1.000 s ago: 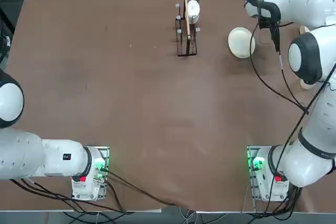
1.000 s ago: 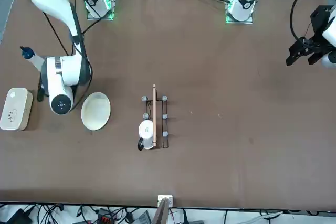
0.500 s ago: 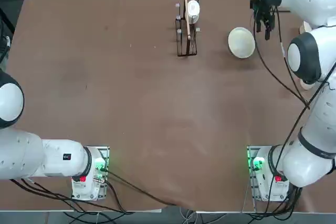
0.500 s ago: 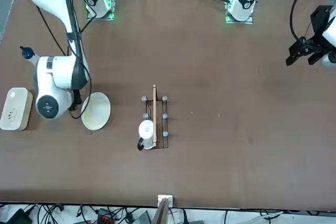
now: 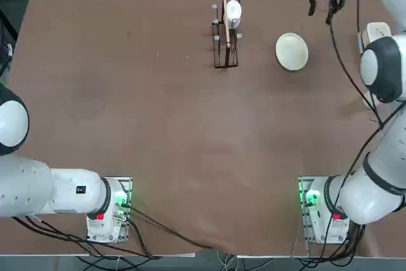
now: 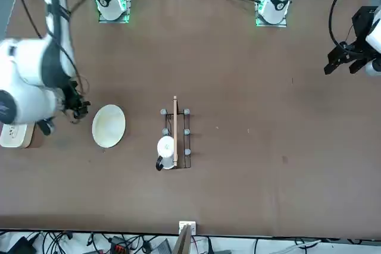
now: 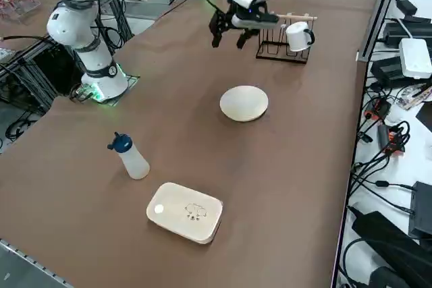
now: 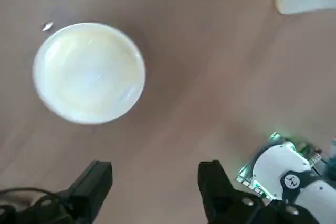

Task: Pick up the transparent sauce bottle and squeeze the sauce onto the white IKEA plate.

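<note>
The transparent sauce bottle (image 7: 133, 160), pale with a blue cap, stands upright on the brown table near its right edge. My right arm covers it in the top and front views. The white IKEA plate (image 5: 292, 51) (image 6: 108, 126) (image 7: 244, 103) (image 8: 89, 72) lies empty on the table, well apart from the bottle. My right gripper (image 5: 321, 8) (image 7: 228, 40) (image 8: 155, 182) hangs open and empty high above the table. It is just beyond the plate on the far side and far from the bottle.
A white rounded-rectangular box (image 7: 185, 211) (image 5: 377, 31) lies next to the bottle at the table's right edge. A black wire rack (image 5: 225, 39) (image 7: 280, 42) holding a white mug (image 5: 233, 11) (image 6: 166, 147) stands left of the plate at the back.
My right arm has swung its gripper away from the box and bottle area, up and toward the table's far edge beyond the plate. The fingers stayed open. Bottle and plate have not moved.
</note>
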### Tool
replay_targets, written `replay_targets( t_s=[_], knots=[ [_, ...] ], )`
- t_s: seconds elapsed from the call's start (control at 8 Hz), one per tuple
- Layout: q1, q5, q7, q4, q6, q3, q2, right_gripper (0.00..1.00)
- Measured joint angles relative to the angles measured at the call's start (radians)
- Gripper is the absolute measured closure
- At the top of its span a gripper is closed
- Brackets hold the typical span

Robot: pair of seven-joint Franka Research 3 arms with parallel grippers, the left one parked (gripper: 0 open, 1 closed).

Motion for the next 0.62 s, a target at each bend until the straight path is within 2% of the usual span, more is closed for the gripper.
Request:
replay_targets(
  t_s=[0.25, 0.38, 0.5, 0.62],
  knots=[
    [-0.155, 0.010, -0.224, 0.003, -0.012, 0.144, -0.101, 0.00],
    [-0.204, 0.010, -0.347, -0.003, -0.017, 0.194, -0.145, 0.00],
    [-0.237, 0.001, -0.484, -0.020, -0.012, 0.229, -0.191, 0.00],
    [-0.252, -0.028, -0.620, -0.042, -0.004, 0.247, -0.234, 0.00]
  ],
)
